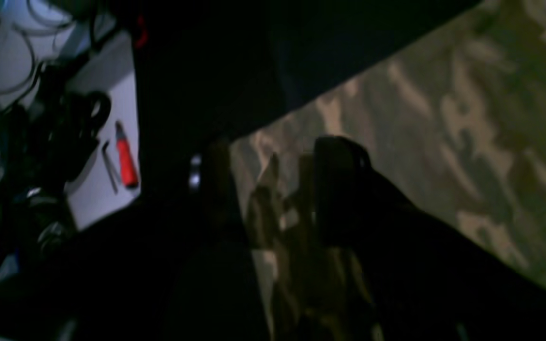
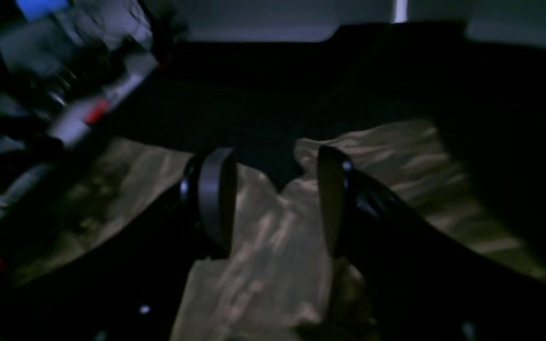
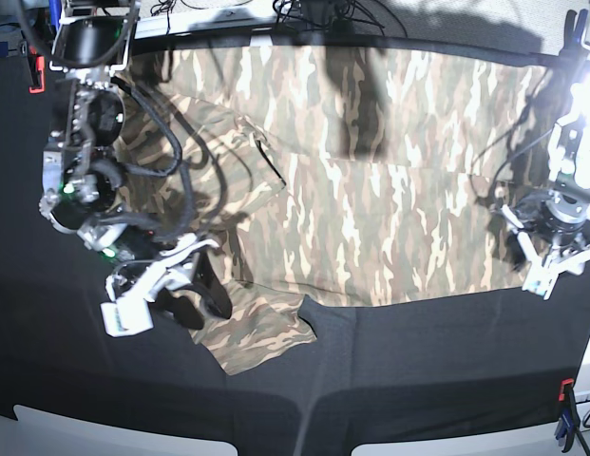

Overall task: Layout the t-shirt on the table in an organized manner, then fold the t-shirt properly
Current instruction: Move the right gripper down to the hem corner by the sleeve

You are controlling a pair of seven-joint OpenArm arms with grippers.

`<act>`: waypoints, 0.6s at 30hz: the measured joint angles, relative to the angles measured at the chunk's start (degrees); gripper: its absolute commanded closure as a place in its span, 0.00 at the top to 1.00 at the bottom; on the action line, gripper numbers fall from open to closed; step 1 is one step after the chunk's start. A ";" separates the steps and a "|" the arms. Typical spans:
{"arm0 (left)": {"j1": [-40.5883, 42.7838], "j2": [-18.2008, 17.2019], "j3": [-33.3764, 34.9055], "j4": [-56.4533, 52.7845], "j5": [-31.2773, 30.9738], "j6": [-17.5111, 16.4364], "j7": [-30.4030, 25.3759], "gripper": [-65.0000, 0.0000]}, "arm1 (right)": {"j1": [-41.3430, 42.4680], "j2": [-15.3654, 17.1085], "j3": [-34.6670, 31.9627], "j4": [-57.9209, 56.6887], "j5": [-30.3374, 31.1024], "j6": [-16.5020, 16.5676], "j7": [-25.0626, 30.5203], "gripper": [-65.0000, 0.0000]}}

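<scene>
The camouflage t-shirt point(image 3: 371, 190) in tan, brown, olive and cream lies spread over the far half of the black cloth-covered table point(image 3: 418, 370), and its long axis runs across your base view from left to right. At the left you see a sleeve point(image 3: 261, 328) reaching toward the near edge, with a wide strip of bare black cloth beyond it. The right gripper point(image 3: 195, 290), on that left side, hovers well above the sleeve; the right wrist view shows its fingers point(image 2: 216, 194) standing apart with the fabric lying below them, so you have no cloth in the claw. Through the middle, the shirt's near hem runs fairly straight, with open cloth in front of it. The far hem lies just beside the table's back edge, leaving you little room there. At the right, the left gripper point(image 3: 546, 261) hovers at the shirt's corner; the left wrist view shows fabric lying below its open dark fingers point(image 1: 339, 189). A red clamp point(image 3: 34, 71) grips the table's far left edge.
</scene>
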 measured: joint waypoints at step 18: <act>-0.17 -0.02 0.00 0.00 0.02 -0.04 -0.87 0.41 | 16.13 -7.43 15.65 -7.30 -35.56 -15.17 4.24 0.41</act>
